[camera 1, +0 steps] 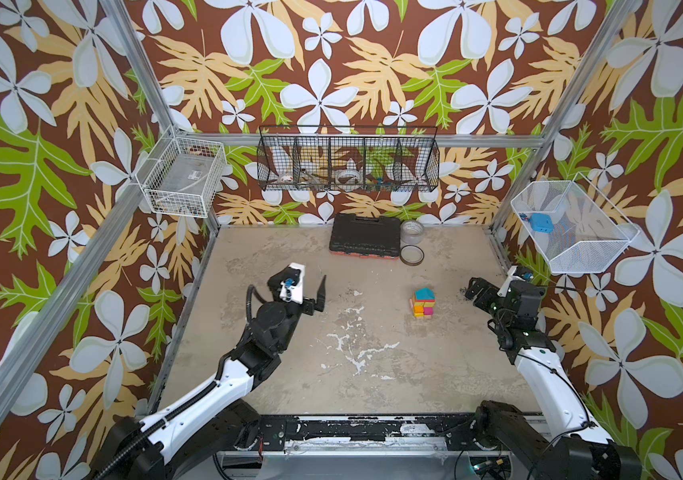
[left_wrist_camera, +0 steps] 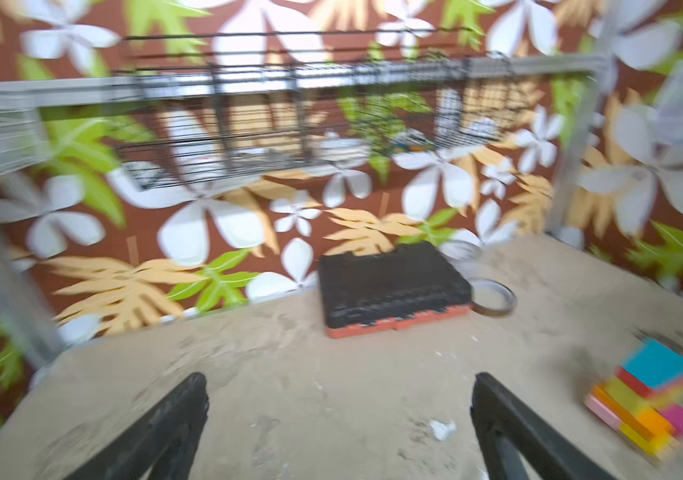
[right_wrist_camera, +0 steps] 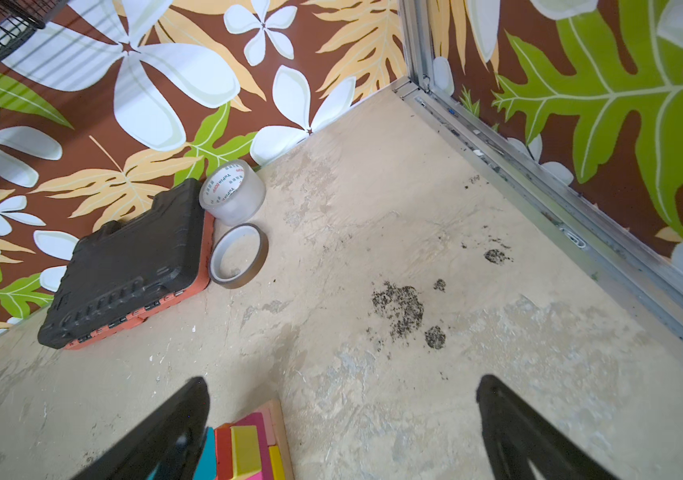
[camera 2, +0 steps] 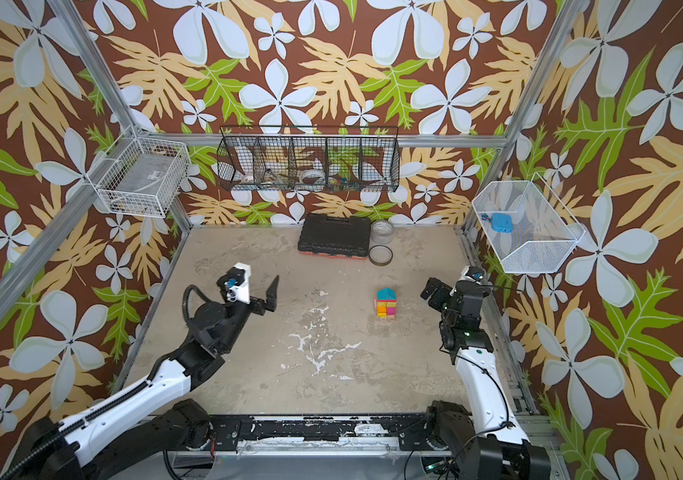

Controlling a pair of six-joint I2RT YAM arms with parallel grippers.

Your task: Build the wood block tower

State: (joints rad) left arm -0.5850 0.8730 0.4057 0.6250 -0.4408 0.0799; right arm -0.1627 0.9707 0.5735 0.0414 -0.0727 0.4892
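Note:
The tower [camera 1: 423, 302] [camera 2: 387, 304] is a small stack of coloured wood blocks on the right half of the table, with a teal wedge on top and yellow, orange, pink and magenta pieces below. My left gripper [camera 1: 305, 286] [left_wrist_camera: 340, 382] hovers open and empty over the left half, well clear of the tower [left_wrist_camera: 647, 407]; its wrist view is blurred. My right gripper [camera 1: 474, 291] [right_wrist_camera: 344, 383] is open and empty just right of the tower [right_wrist_camera: 248, 449], which shows beside one fingertip without touching it.
A black tool case [camera 1: 364, 235] lies at the back wall with a clear tape roll [camera 1: 412, 228] and a flat tape ring [camera 1: 411, 254] beside it. Wire baskets hang on the walls; the right one holds a blue gadget [camera 1: 539, 222].

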